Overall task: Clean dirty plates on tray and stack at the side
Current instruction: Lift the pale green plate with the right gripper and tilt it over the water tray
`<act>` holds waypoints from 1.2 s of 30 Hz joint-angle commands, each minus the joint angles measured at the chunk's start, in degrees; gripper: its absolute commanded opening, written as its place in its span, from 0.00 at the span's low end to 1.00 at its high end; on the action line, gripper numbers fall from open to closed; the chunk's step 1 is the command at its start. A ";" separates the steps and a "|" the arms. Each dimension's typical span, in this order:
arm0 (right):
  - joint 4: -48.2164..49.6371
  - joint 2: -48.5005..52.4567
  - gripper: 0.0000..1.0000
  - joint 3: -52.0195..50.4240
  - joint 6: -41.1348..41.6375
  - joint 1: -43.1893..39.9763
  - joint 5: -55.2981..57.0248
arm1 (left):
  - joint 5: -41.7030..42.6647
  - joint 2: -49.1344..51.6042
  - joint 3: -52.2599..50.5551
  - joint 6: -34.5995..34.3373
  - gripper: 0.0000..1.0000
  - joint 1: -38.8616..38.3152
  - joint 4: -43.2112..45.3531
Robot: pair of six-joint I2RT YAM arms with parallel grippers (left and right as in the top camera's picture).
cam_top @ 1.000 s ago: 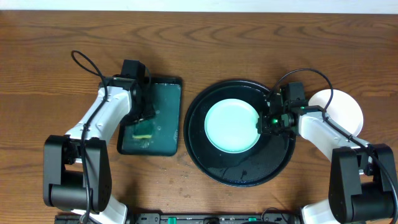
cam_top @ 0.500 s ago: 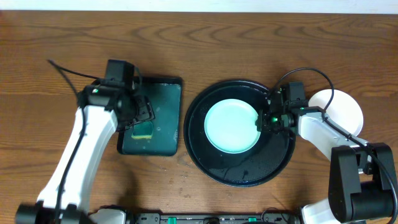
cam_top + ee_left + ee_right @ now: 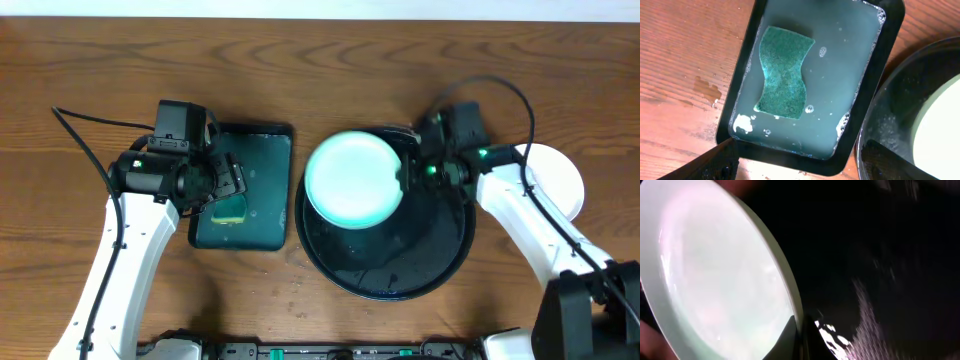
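The left pincer [image 3: 228, 182] hangs over the rectangular dark-green tray [image 3: 265, 160], which stands on the wood-grain table [image 3: 320, 70] just left of the round black tray [image 3: 400, 270]. In the left wrist view its fingers [image 3: 722, 160] stand wide apart with nothing between them. Below them a green sponge [image 3: 785, 72] lies in soapy water, toward the left half of the rectangular tray. The right pincer [image 3: 408, 172] is clamped on the right rim of a white plate [image 3: 355, 180]. This plate is over the upper-left part of the round black tray, and its edge overlaps the tray's rim in the overhead view. In the right wrist view the plate sits at a slant to the wet tray floor. A second white plate [image 3: 560, 175] rests on the table right of the round tray, partly hidden by the right arm.
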 commanded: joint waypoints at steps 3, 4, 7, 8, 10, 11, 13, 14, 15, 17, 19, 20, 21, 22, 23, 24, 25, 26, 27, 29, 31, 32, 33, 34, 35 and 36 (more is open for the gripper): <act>3.91 -1.05 0.01 5.68 0.48 6.95 4.13 | -0.11 -0.22 0.98 0.72 0.80 0.09 -0.15; 6.40 -1.05 0.01 5.77 0.52 8.52 4.81 | -0.09 -0.22 0.98 0.72 0.80 0.09 -0.15; 14.03 -0.42 0.01 5.75 0.55 14.12 10.34 | -0.11 -0.22 0.98 0.72 0.80 0.09 -0.17; 16.09 0.09 0.01 5.75 0.70 16.02 13.09 | -0.11 -0.22 0.98 0.72 0.80 0.09 -0.17; 19.91 1.36 0.01 5.75 0.63 19.71 18.60 | -0.11 -0.22 0.98 0.72 0.80 0.09 -0.15; 21.73 2.21 0.01 5.75 0.24 21.44 21.57 | -0.11 -0.22 0.98 0.72 0.80 0.09 -0.17; 25.86 4.24 0.01 5.75 -2.51 24.70 27.85 | -0.11 -0.22 0.98 0.72 0.80 0.09 -0.15; 27.69 5.09 0.01 5.75 -4.15 25.99 30.42 | -0.11 -0.22 0.98 0.72 0.80 0.09 -0.17; 29.40 5.77 0.01 5.75 -5.64 27.17 32.44 | -0.11 -0.22 0.98 0.72 0.80 0.09 -0.17; 32.15 6.23 0.01 5.77 -9.18 29.44 35.34 | -0.11 -0.22 0.98 0.72 0.80 0.09 -0.17; 34.03 6.12 0.01 5.77 -12.07 31.41 38.66 | -0.09 -0.22 0.98 0.72 0.80 0.09 -0.17; 34.99 6.03 0.01 5.77 -13.18 32.35 40.79 | -0.11 -0.22 0.98 0.72 0.80 0.09 -0.15; 36.04 5.99 0.01 5.77 -14.53 33.33 43.36 | -0.09 -0.22 0.98 0.72 0.80 0.09 -0.15; 36.76 5.86 0.01 5.77 -15.67 34.12 45.53 | -0.11 -0.22 0.98 0.72 0.80 0.09 -0.15; 37.38 5.79 0.01 5.77 -16.79 34.80 47.67 | -0.11 -0.22 0.98 0.72 0.80 0.09 -0.15; 37.88 5.64 0.01 5.77 -17.79 35.41 49.51 | -0.11 -0.22 0.98 0.72 0.80 0.09 -0.17; 38.23 5.40 0.01 5.77 -18.75 36.02 51.21 | -0.11 -0.22 0.98 0.72 0.80 0.09 -0.17; 38.60 5.09 0.01 5.77 -20.00 36.74 53.20 | -0.11 -0.22 0.98 0.72 0.80 0.09 -0.17; 38.82 4.79 0.01 5.77 -20.74 37.18 54.27 | -0.11 -0.22 0.98 0.72 0.80 0.09 -0.15; 39.36 3.96 0.01 5.77 -23.19 38.05 56.02 | -0.11 -0.22 0.98 0.72 0.80 0.09 -0.17; 40.35 2.97 0.01 5.77 -25.97 38.82 57.48 | -0.11 -0.22 0.98 0.72 0.80 0.09 -0.15; 41.07 2.56 0.01 5.77 -27.08 39.19 58.29 | -0.09 -0.22 0.98 0.72 0.80 0.09 -0.17; 41.92 2.19 0.01 5.77 -28.24 39.56 59.25 | -0.11 -0.22 0.98 0.72 0.80 0.09 -0.15; 42.97 1.86 0.01 5.77 -29.42 39.91 60.52 | -0.11 -0.22 0.98 0.72 0.80 0.09 -0.15; 44.39 1.57 0.01 5.77 -30.69 40.28 62.23 | -0.11 -0.22 0.98 0.72 0.80 0.09 -0.15; 45.72 1.49 0.01 5.77 -31.71 40.61 63.52 | -0.11 -0.22 0.98 0.72 0.80 0.09 -0.15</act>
